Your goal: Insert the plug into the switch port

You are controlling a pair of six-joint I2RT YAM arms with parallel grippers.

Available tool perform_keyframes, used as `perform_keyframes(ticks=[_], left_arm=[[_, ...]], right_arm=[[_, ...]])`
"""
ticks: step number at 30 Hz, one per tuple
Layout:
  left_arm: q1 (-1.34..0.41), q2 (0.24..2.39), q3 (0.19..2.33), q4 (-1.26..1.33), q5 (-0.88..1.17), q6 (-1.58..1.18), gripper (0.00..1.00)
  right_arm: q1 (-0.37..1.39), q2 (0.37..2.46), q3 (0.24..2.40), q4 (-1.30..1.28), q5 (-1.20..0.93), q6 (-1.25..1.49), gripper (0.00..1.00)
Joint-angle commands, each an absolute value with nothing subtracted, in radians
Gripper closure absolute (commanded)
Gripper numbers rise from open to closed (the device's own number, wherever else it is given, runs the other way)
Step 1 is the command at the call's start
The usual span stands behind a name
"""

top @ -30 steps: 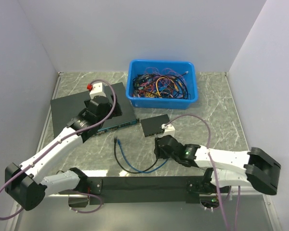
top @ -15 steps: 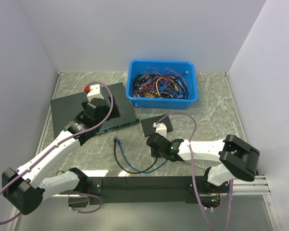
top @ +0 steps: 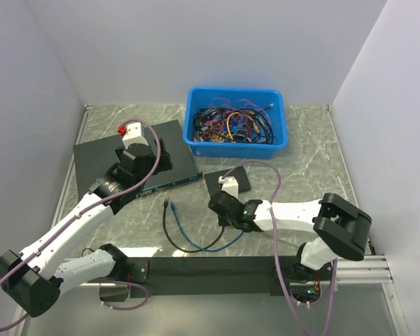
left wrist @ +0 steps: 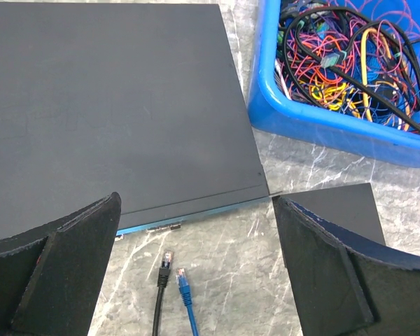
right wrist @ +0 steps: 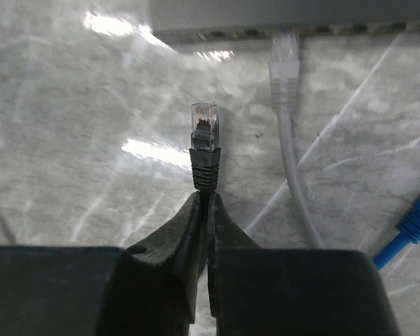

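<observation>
The plug (left wrist: 181, 278), a clear tip on a thin black cable, is held by my right gripper, with a blue cable beside it; both cables show in the top view, in front of the big unit. The small flat black box (left wrist: 336, 210) lies right of them, partly hidden under my right wrist in the top view (top: 239, 180). My left gripper (left wrist: 196, 206) is open and empty, high above the big unit's front edge (top: 145, 162). My right gripper (right wrist: 204, 199) (top: 220, 203) is shut on the black cable just behind its connector (right wrist: 204, 126), which points at a row of sockets (right wrist: 315, 29).
The large black unit with a blue front strip (top: 98, 157) lies back left. A blue bin (top: 236, 143) full of multicoloured cables stands at the back. A pale cable's connector (right wrist: 285, 52) sits at the socket row, and a blue cable end (right wrist: 414, 225) lies at the right.
My right gripper has moved left and a little back, its wrist now covering part of the small black box. My left gripper has drifted slightly left and to the front over the big unit.
</observation>
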State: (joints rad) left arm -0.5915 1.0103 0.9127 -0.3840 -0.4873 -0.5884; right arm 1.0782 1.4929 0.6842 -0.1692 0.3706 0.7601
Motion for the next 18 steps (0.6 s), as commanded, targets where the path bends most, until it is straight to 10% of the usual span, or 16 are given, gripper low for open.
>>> perform_keyframes(ticks=[1,18], left_arm=[[-0.592,0.96,0.913,-0.371,-0.511,-0.594,0.01],[-0.592,0.851,0.859,-0.327,-0.541,-0.601,0.01]], right_arm=[[1.086,1.474,0.785,-0.221,0.42,0.726,0.96],[1.083,1.382,1.29,-0.442,0.718,0.428,1.0]])
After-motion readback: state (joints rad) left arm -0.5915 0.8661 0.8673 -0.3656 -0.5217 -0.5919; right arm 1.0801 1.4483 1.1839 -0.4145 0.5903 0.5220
